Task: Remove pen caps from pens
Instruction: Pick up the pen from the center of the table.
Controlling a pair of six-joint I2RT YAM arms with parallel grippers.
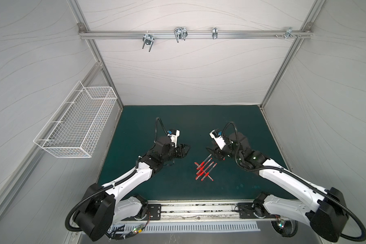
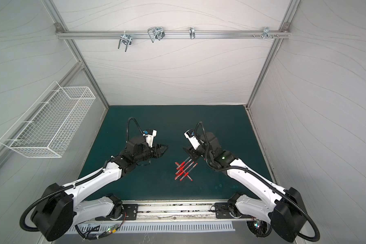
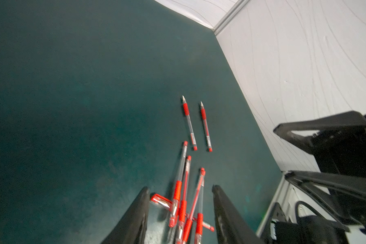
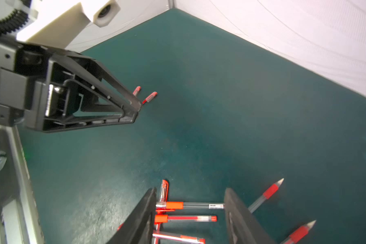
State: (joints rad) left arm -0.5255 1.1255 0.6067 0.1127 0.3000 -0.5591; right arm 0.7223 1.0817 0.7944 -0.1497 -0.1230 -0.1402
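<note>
Several pens lie heaped on the green mat, one crosswise under the others. In the left wrist view the heap sits below my open left gripper, and red caps show on some pen ends. Two uncapped pens lie side by side beyond it. My right gripper hangs open over the heap, nothing held. Two loose pen caps lie past the left gripper's fingertips. Both grippers face each other above the mat.
A white wire basket hangs on the left wall. Metal hooks hang from the rail on the back wall. White walls close the green mat on three sides. The arm bases stand on the front rail.
</note>
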